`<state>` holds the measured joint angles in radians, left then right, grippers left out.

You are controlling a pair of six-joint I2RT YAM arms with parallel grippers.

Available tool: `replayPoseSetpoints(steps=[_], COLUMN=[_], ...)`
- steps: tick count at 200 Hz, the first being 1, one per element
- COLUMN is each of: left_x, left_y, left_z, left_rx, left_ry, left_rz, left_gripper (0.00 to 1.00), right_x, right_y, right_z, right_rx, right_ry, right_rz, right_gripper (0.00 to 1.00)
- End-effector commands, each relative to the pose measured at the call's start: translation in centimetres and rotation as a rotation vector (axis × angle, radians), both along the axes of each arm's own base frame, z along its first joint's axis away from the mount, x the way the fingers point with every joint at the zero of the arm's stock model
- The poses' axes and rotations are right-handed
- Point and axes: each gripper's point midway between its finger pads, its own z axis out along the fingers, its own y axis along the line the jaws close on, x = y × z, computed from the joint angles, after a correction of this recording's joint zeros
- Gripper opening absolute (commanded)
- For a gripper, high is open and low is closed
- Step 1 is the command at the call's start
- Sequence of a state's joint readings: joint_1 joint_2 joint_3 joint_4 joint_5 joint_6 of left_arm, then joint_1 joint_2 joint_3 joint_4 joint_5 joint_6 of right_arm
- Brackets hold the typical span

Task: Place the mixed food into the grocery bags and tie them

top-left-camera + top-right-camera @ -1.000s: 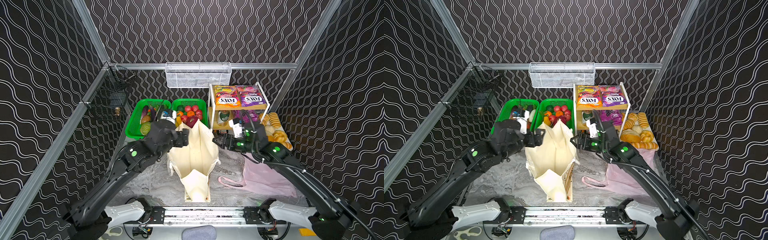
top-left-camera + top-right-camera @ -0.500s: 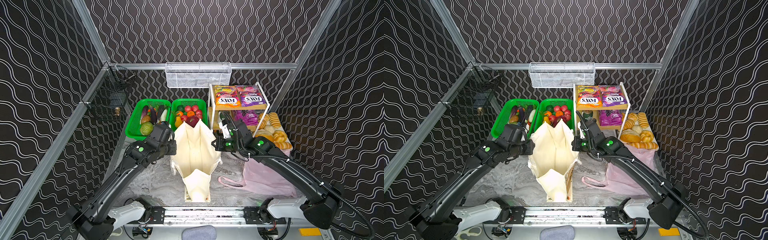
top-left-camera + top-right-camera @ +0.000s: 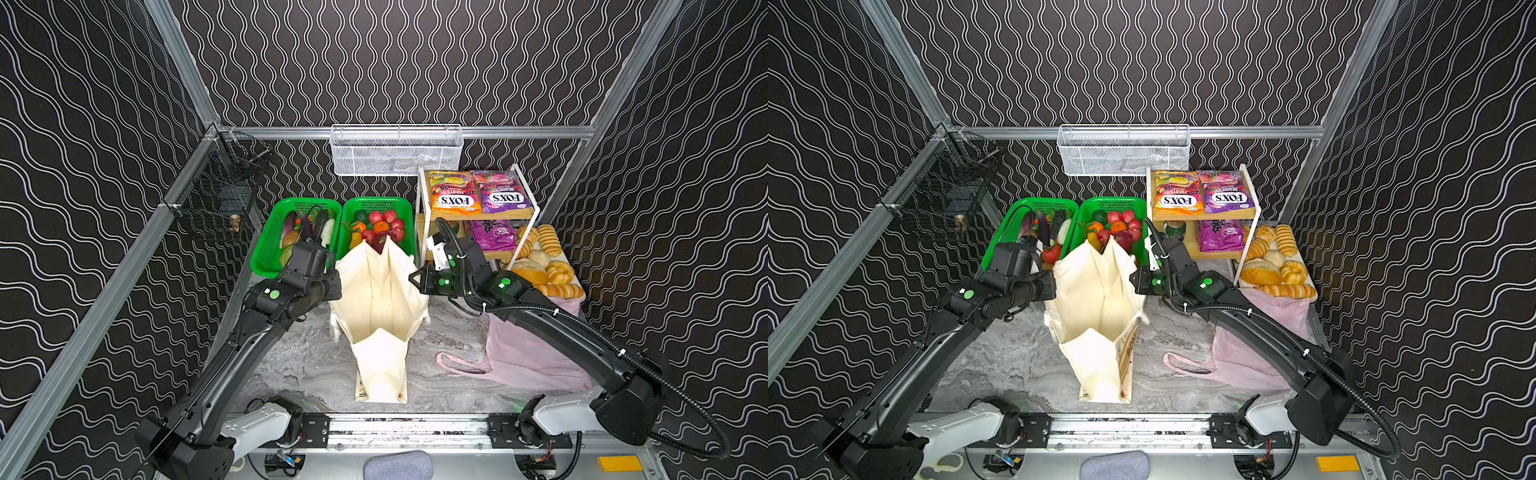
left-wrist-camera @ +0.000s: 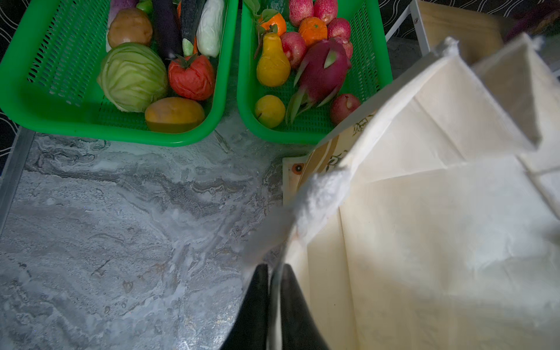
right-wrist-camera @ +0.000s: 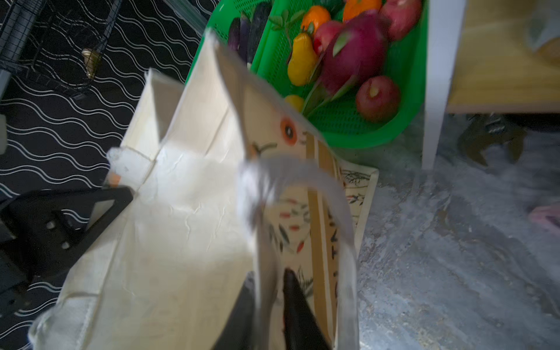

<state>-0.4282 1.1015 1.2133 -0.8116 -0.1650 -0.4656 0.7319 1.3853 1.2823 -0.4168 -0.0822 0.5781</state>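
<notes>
The cream canvas tote (image 3: 380, 299) stands upright in the middle, mouth spread. My left gripper (image 3: 334, 286) is shut on its left rim, with fabric pinched between the fingers of the left gripper (image 4: 274, 268). On the opposite rim, my right gripper (image 3: 415, 278) is shut on the cloth, which runs blurred between the fingers of the right gripper (image 5: 268, 272). The pink plastic bag (image 3: 528, 357) lies flat at the right. Dragon fruit (image 4: 324, 69), pear (image 4: 272, 60), lemon (image 4: 269, 110), apples (image 4: 344, 104) and orange (image 4: 312, 28) lie in a green basket (image 4: 372, 60). The orange FOX'S packet (image 3: 453, 193) and grape packet (image 3: 492, 235) rest on the shelf.
A second green basket (image 3: 270, 249) of vegetables sits behind my left arm. The white shelf rack (image 3: 422, 216) also holds a purple FOX'S berries packet (image 3: 503, 193). Bread rolls (image 3: 540, 266) lie at the right. Wire baskets hang on the back wall (image 3: 395, 149) and left wall (image 3: 216, 195).
Both grippers came down to the tote's two rims and closed on them. The tote's mouth now stands about as wide as a second ago.
</notes>
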Motion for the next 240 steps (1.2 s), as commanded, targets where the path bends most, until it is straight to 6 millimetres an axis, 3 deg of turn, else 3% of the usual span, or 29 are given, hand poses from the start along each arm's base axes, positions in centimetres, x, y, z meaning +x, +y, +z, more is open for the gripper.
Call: replayPoseSetpoints(steps=[1, 29, 49, 90, 111, 130, 151, 177, 198, 240], left_x=[0.1, -0.9, -1.4, -2.2, -2.9, -3.6, -4.4, -4.9, -5.2, -5.9], left_y=[-1.1, -0.6, 0.0, 1.9, 2.5, 1.8, 1.2, 2.1, 2.7, 2.7], left_z=[1.0, 1.3, 2.4, 6.2, 7.6, 8.2, 8.2, 7.8, 7.7, 8.5], left_rx=[-0.060, -0.040, -0.016, 0.036, 0.026, -0.009, -0.025, 0.016, 0.039, -0.004], left_ry=[-0.050, -0.043, -0.073, -0.201, -0.257, -0.301, -0.324, -0.291, -0.274, -0.315], left_rz=[-0.049, -0.064, -0.063, -0.036, -0.029, -0.080, -0.135, -0.114, -0.092, -0.090], left_gripper=[0.34, 0.56, 0.70, 0.98, 0.99, 0.99, 0.99, 0.99, 0.99, 0.99], right_x=[0.6, 0.4, 0.4, 1.9, 3.3, 4.7, 6.2, 7.1, 9.3, 12.2], right_y=[-2.0, -7.9, -11.8, -15.3, -15.2, -15.3, -13.7, -12.0, -10.7, -11.4], right_z=[2.0, 4.7, 6.1, 3.2, 2.0, 1.5, 1.4, 2.2, 1.1, -0.2], right_rx=[-0.037, -0.077, -0.088, -0.168, -0.159, -0.130, -0.192, -0.198, -0.244, -0.297], right_ry=[-0.114, -0.304, -0.452, -0.674, -0.811, -0.896, -1.025, -1.181, -1.164, -1.141], right_rz=[-0.062, -0.257, -0.379, -0.450, -0.388, -0.373, -0.299, -0.250, -0.217, -0.323], right_gripper=[0.46, 0.63, 0.68, 0.65, 0.64, 0.64, 0.69, 0.73, 0.74, 0.80])
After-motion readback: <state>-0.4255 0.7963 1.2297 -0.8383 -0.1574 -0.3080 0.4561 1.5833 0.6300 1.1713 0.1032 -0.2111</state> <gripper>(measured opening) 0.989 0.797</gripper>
